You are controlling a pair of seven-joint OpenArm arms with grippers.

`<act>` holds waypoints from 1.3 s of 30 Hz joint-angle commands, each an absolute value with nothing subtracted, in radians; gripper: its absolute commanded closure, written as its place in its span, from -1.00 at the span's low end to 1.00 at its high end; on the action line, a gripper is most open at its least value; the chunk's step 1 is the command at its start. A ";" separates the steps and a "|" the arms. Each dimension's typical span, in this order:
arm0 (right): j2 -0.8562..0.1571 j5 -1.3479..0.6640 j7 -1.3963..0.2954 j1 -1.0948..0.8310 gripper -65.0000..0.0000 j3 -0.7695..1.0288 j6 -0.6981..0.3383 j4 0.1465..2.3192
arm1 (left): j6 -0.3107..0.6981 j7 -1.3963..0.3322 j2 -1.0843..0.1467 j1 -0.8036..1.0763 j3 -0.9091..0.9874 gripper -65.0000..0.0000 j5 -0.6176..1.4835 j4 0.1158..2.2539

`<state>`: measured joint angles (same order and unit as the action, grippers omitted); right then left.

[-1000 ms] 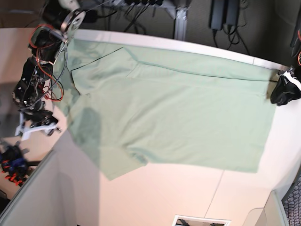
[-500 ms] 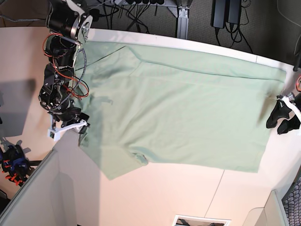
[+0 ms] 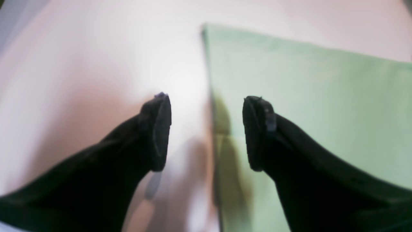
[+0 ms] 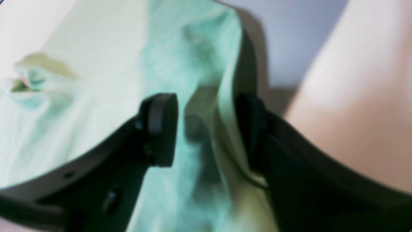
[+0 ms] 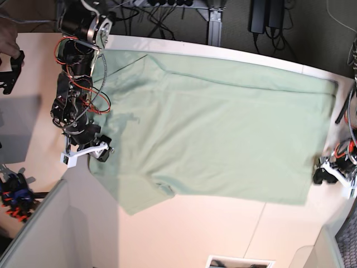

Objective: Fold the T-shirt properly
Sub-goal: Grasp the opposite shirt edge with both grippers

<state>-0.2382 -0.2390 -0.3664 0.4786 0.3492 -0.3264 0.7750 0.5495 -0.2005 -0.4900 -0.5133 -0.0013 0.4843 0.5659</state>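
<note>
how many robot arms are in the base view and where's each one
2. The right arm hangs over the T-shirt's edge at the view's left; the left arm sits just off the shirt's lower corner at the view's right, mostly cut off by the frame.

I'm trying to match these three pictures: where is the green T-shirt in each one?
Base view: the T-shirt is spread across the middle of the table.
Left wrist view: its straight edge fills the right half.
Right wrist view: bunched cloth between the fingers.
Shared landmark: the pale tabletop beside the cloth.
</note>
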 commanded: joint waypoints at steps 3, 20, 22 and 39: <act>-0.249 -0.225 -0.414 0.484 0.06 0.349 -0.311 0.779 | 0.511 -0.167 -0.480 -0.572 -0.035 -0.18 0.464 0.496; -0.249 -0.236 -0.374 0.487 0.06 0.349 -0.311 0.779 | 0.521 -0.153 -0.367 -0.573 -0.042 -0.02 0.443 0.471; -0.249 -0.235 -0.368 0.487 0.09 0.349 -0.311 0.779 | 0.520 -0.153 -0.367 -0.573 -0.042 0.32 0.443 0.471; -0.255 -0.225 -0.467 0.476 1.00 0.349 -0.319 1.003 | 0.698 -0.129 -0.457 -0.569 -0.042 1.00 0.579 0.501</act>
